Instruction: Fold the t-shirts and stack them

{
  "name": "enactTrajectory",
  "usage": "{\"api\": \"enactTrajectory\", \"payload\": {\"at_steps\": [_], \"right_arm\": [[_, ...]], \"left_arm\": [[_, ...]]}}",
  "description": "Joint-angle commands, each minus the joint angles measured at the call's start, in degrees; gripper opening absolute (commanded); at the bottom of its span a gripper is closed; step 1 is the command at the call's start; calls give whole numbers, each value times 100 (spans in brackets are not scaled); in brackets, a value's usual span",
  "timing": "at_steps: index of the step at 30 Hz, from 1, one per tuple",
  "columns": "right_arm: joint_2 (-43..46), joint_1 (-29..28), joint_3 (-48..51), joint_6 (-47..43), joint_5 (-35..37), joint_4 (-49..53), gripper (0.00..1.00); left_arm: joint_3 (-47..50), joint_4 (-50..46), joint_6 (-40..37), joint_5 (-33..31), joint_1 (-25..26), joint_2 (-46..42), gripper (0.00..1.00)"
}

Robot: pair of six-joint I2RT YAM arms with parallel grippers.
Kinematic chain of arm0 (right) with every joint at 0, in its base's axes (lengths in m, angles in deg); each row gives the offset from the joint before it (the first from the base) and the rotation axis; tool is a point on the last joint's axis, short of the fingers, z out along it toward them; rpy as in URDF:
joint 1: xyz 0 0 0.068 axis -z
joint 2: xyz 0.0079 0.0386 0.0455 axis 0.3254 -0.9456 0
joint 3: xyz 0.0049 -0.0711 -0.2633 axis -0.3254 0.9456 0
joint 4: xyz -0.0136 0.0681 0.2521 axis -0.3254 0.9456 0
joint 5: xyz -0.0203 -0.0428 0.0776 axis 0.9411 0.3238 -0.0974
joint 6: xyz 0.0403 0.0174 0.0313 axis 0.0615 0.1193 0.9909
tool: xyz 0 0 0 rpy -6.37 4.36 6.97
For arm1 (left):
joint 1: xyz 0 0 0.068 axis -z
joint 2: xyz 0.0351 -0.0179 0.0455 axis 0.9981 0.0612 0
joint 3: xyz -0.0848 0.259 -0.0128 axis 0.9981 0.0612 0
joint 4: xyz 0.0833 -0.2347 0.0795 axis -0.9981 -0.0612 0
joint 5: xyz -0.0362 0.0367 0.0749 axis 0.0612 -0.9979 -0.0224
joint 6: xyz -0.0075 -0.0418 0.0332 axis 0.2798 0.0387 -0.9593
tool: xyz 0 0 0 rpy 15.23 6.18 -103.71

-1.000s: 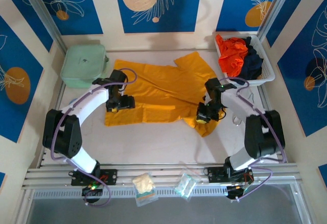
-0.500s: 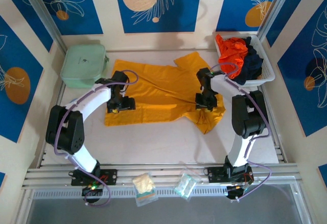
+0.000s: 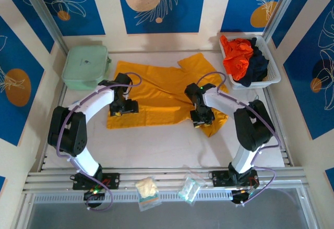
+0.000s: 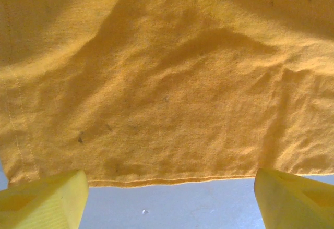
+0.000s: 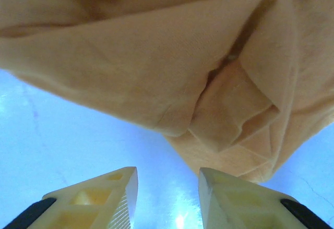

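The left tool (image 3: 121, 108) is held wide open and empty at the near hem of the yellow t-shirt (image 3: 156, 96). The right tool (image 3: 201, 119) is part-open and empty by its rumpled corner. The shirt lies unfolded on the counter (image 3: 156, 145). The orange-red t-shirt (image 3: 236, 57) and navy t-shirt (image 3: 257, 64) are heaped in the basket (image 3: 272, 77), and nothing is stacked.

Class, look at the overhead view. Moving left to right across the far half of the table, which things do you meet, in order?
Mint-green case → golden-yellow t-shirt → orange-red t-shirt → navy t-shirt, the last two lying in the white basket.
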Motion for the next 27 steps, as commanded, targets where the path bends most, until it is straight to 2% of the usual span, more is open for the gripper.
{"api": "enactTrajectory", "payload": {"at_steps": [1, 16, 19, 22, 27], "right_arm": [[-130, -25, -44, 47, -70, -227, 37], [-658, -69, -422, -51, 58, -404, 36], [-657, -88, -488, -51, 39, -396, 31], [-654, -113, -516, -42, 18, -354, 19], [-541, -212, -498, 5, 21, -218, 8]], "left_arm": [[78, -51, -117, 81, 25, -13, 83], [142, -55, -121, 19, 27, -7, 83], [142, -62, -118, -7, 30, -14, 83], [143, -61, -118, -8, 27, -5, 83], [160, -44, -108, 19, 25, -7, 83]]}}
